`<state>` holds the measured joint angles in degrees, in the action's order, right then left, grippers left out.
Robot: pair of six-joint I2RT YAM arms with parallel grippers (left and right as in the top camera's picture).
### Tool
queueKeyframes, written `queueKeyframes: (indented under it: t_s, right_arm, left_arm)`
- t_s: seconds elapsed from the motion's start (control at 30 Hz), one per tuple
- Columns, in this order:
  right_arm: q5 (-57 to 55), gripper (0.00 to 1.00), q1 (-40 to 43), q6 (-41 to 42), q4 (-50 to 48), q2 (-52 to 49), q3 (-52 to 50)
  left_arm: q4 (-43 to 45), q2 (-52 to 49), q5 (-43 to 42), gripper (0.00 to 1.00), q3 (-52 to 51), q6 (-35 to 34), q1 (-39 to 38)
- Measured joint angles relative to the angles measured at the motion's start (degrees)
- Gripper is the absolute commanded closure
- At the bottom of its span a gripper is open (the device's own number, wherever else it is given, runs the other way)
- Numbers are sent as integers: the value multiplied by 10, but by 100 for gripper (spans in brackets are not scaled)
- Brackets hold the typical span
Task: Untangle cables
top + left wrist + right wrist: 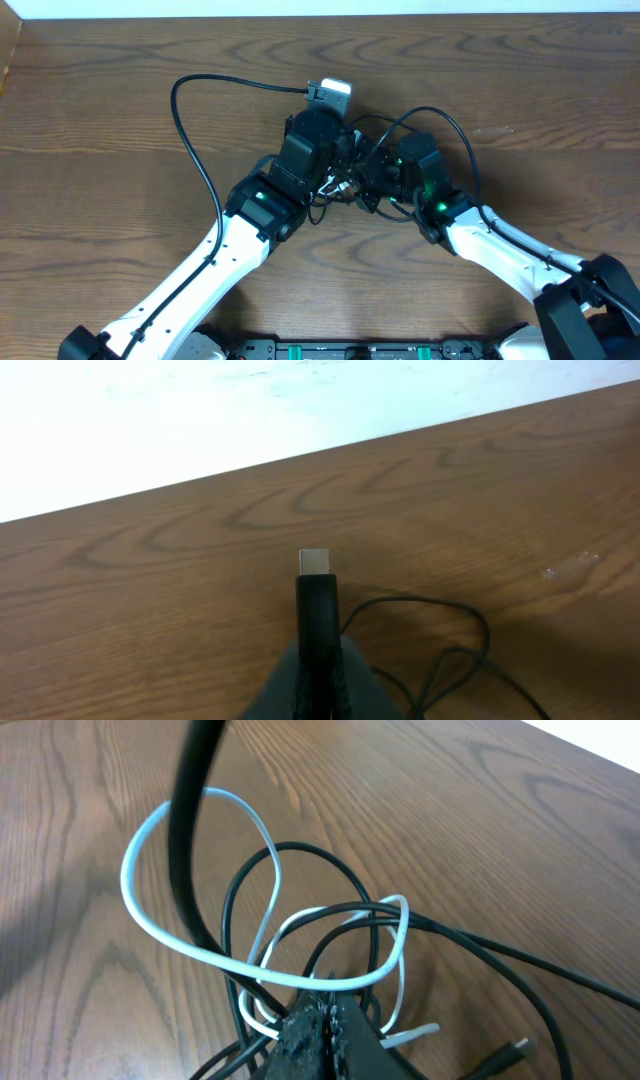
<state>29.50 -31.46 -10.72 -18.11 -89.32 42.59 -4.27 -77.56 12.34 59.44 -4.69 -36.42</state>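
Observation:
The cables (345, 180) hang bunched in the air between my two grippers. One black cable (190, 140) loops far out to the left. My left gripper (322, 112) is shut on a black plug (316, 605) whose silver tip (315, 562) sticks out ahead of the jaws. The right gripper (325, 1010) is shut, with its tips inside the knot. The white cable (200, 952) crosses just above those tips, and black loops (300, 850) wind around them. I cannot tell whether a strand is pinched. A blurred black cord (190, 820) hangs close in front of the right wrist camera.
Another black plug (505, 1055) hangs above the wood to the right of the right gripper. A black loop (465, 150) arcs over the right arm. The table's far edge (300, 455) runs just beyond the left gripper.

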Motion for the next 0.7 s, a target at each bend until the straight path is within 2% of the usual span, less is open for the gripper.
queueKeyframes:
  t_s: [0.03,0.07,0.1,0.2,0.57,0.7]
  right_arm:
    - [0,92,0,0,3,4,0]
    - [0,78,0,2,5,7,0]
    - [0,71,0,2,6,10,0]
    - [0,62,0,-3,13,16,0]
    - [-7,58,0,-16,12,16,0]
    - [-5,60,0,-58,41,16,0]
  left_arm:
    - [0,0,0,92,0,0,0]
    - [0,0,0,92,0,0,0]
    - [1,0,0,92,0,0,0]
    - [3,0,-1,92,0,-8,0]
    - [10,2,-31,92,0,-51,2]
    - [10,2,-34,92,0,-58,2]
